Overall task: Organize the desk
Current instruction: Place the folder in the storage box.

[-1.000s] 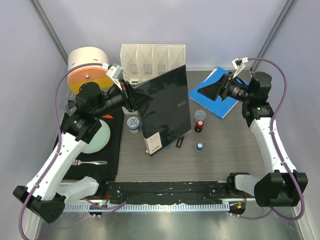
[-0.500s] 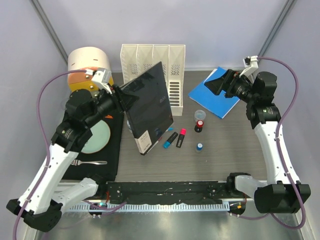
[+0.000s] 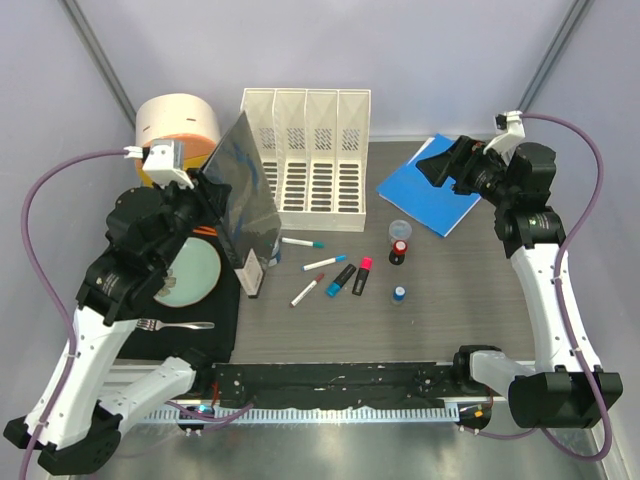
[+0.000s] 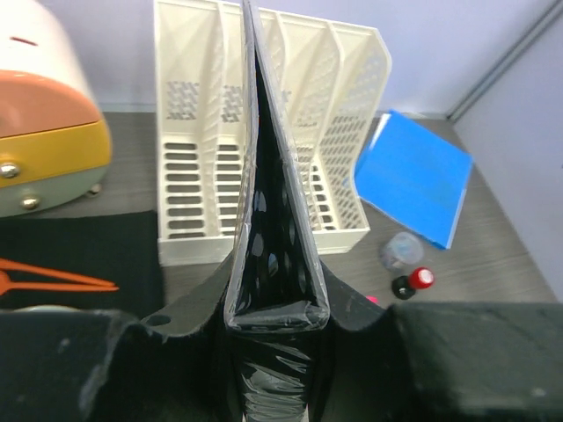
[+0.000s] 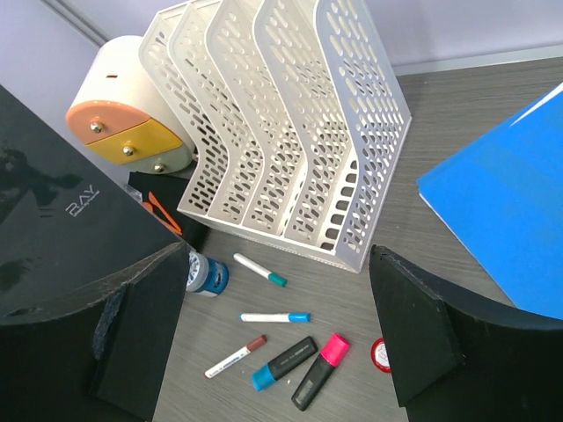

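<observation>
Well, my left end effector (image 4: 277, 306) clamps the black binder (image 3: 245, 205) upright, edge-on — lined up, I'd judge, for the file rack (image 3: 310, 150). Loose pens (image 3: 325, 263) dot the table (image 3: 450, 310) beneath; my right end effector (image 3: 440, 166) hangs spread, empty, over the blue folder (image 3: 432, 200).

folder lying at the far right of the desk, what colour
The folder is bright blue, clearest in the top external view.

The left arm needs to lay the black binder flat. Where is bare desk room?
Bare desk lies right of the blue cap, in front of the blue folder; also a strip between the markers and the near rail. Crowded: before the file rack, where markers and small bottles lie.
</observation>
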